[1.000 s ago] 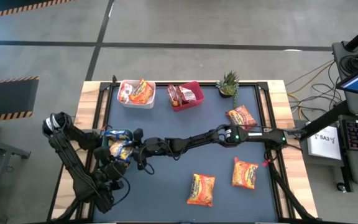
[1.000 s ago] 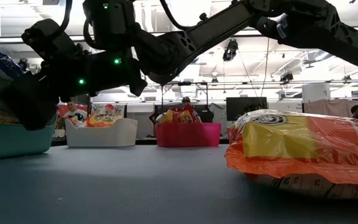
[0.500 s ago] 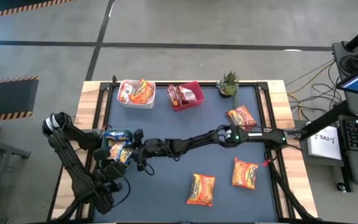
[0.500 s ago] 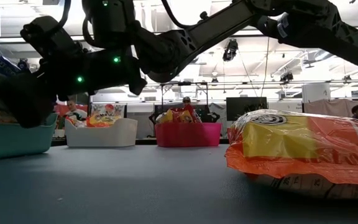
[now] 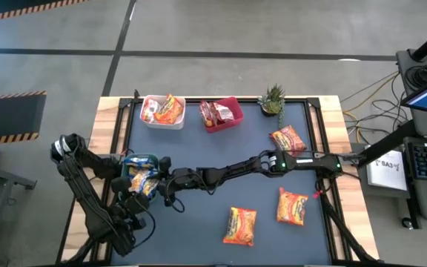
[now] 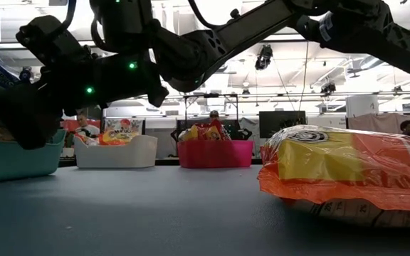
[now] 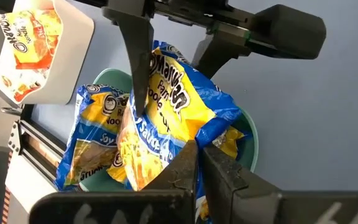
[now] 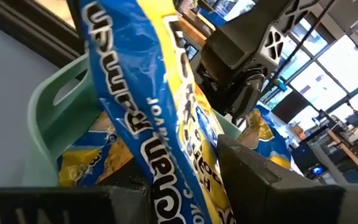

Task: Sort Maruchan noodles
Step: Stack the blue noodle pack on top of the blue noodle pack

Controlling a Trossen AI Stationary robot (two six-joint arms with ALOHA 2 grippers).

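On the dark table [image 5: 199, 215], a white bin [image 5: 161, 111] with orange packets and a red bin [image 5: 222, 113] with red packets sit along the far edge, with a small potted plant [image 5: 273, 99] to their right. Three orange Maruchan packets lie loose: one at the right [image 5: 288, 139], one nearer [image 5: 293, 207], and one near the middle front [image 5: 241, 225], which fills the right foreground of the low view. A green bin [image 5: 141, 160] at the left edge holds yellow-blue ramen packets [image 7: 98, 134], piled above its rim.

Both arms crowd over that bin. The right arm stretches across the table's middle from the right, and the right gripper [image 5: 163, 182] is part open around an upright yellow-blue packet [image 8: 148, 118] standing in the green bin; the packet rises between its dark fingers. The left gripper [image 7: 197, 152] sits on the near side of the bin, its jaws pressed together on the edge of the same packet's crinkled wrapper [image 7: 166, 106]. The two grippers nearly touch, each blocking much of the bin from above.
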